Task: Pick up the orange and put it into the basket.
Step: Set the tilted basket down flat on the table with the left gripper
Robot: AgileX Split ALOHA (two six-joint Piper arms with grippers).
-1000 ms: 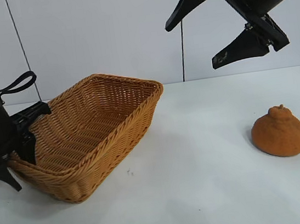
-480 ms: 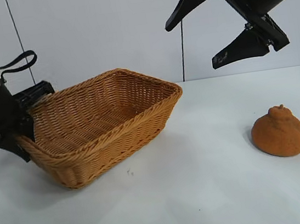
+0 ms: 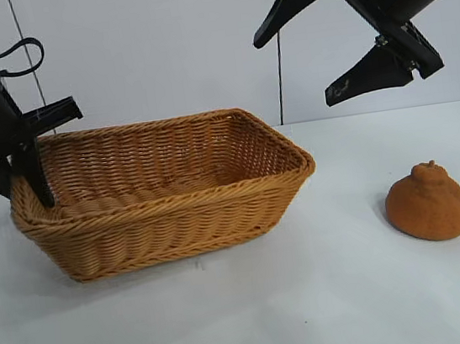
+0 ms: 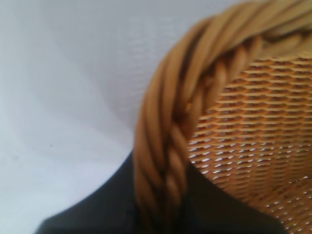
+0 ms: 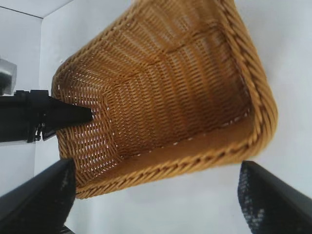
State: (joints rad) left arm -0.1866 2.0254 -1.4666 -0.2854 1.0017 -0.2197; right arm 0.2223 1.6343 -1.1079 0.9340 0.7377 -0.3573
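Left gripper (image 3: pixel 33 168) was clamped on the basket's (image 3: pixel 168 218) braided rim at its end farthest from the orange (image 3: pixel 428 202). Orange sat on the table (image 3: pixel 314 297), well apart from the basket. Right gripper (image 3: pixel 328 44) hung above, between basket and orange, jaws wide apart, empty.

1. Bright, even light falls on the white table (image 3: pixel 316 313); soft faint shadows lie under the tan woven wicker basket (image 3: pixel 169 222).
2. Left wrist view: braided rim (image 4: pixel 170 136) blurred, close.
3. Right wrist view sharp.
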